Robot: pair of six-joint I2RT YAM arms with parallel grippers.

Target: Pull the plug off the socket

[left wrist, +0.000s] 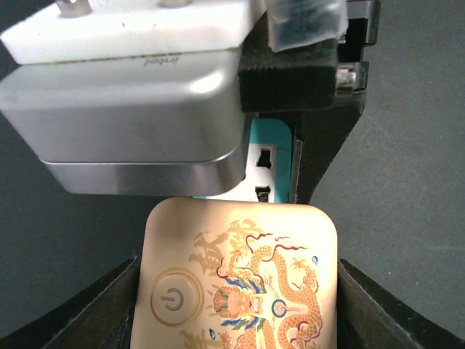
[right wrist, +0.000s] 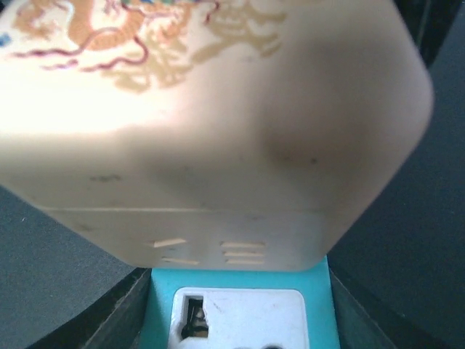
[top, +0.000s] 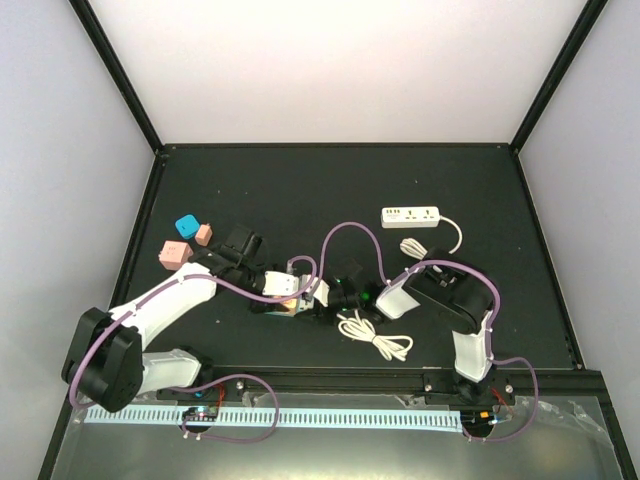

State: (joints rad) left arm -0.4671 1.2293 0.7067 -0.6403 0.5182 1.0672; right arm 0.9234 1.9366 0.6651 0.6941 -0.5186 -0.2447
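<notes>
- Between the left gripper's fingers sat the beige cube socket, the one with the dragon print and a power button. Both black fingers were pressed against its sides, so that hand was clamped on it.
- Just past those fingertips was the plug, a teal adapter with a white face, butted right up against the cube and not pulled off yet.
- The right gripper came in from the opposite side, and its fingers hugged the teal part of the plug, closed on it as far as I could see.
- Off beyond the right hand lay a white power strip, with a coiled white cord just beside it on the near side.
- Out past the left arm sat a few pink and teal blocks on the black table.
</notes>
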